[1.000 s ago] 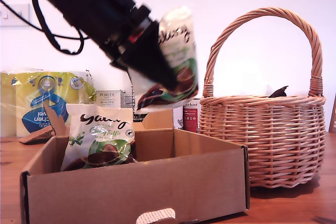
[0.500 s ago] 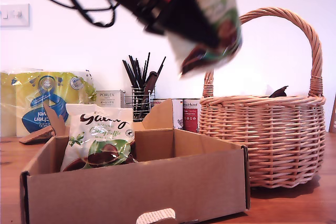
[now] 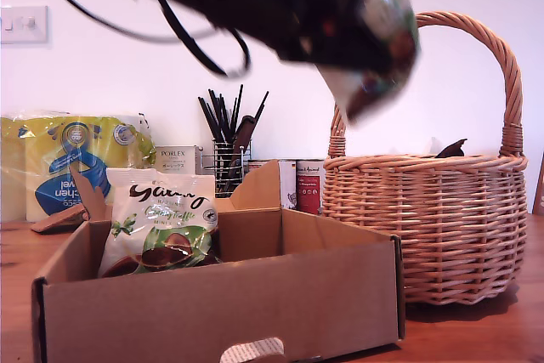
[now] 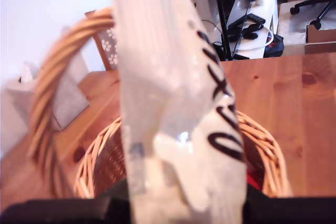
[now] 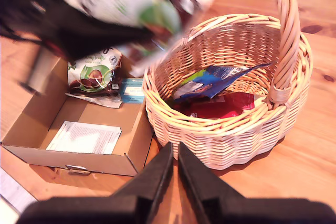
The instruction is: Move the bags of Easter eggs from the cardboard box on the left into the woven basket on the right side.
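Observation:
My first gripper is shut on a white-green Galaxy bag, held high and blurred just over the woven basket, on the side nearest the box. Along the first wrist view the bag hangs above the basket's rim. A second Galaxy bag leans in the cardboard box at the exterior view's left. From the second wrist view, a blue bag and a red bag lie inside the basket. My second gripper is shut on nothing, hovering in front of the basket.
Behind the box stand a yellow kitchen-towel pack, a white Porlex box, a wire utensil holder and tins. A white leaflet lies on the box floor. The basket's tall handle arches overhead.
My first gripper has carried the Galaxy bag up and toward the exterior view's right, from over the box to over the basket's near edge. The bag in the box has not moved.

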Robot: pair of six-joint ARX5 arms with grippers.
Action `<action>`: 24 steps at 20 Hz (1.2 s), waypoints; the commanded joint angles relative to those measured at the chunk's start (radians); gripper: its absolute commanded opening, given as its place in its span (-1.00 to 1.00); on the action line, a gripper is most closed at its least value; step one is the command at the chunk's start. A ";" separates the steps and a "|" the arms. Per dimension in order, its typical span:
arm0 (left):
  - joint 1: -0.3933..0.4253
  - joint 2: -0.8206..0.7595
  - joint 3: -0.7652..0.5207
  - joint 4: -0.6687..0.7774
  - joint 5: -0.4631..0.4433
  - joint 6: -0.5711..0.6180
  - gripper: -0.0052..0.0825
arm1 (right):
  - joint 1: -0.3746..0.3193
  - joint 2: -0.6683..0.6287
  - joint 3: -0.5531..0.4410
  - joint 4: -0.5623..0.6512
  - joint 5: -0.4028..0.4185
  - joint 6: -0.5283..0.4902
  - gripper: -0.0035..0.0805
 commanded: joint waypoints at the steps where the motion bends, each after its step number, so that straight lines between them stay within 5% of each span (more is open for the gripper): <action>1: -0.011 0.017 0.006 0.076 -0.002 0.034 -0.75 | 0.004 0.000 0.011 0.012 0.000 -0.006 -0.95; 9: -0.032 0.206 0.137 0.153 -0.060 0.090 -0.75 | 0.004 0.000 0.011 0.056 0.000 -0.006 -0.95; 21: -0.029 0.289 0.240 0.018 -0.135 0.301 -0.75 | 0.004 0.000 0.011 0.056 -0.001 -0.002 -0.95; 22: -0.028 0.289 0.240 0.018 -0.146 0.312 -0.71 | 0.004 0.000 0.011 0.056 -0.001 -0.002 -0.95; 24: -0.025 0.289 0.240 0.018 -0.152 0.355 -0.11 | 0.004 0.000 0.011 0.056 -0.004 -0.002 -0.95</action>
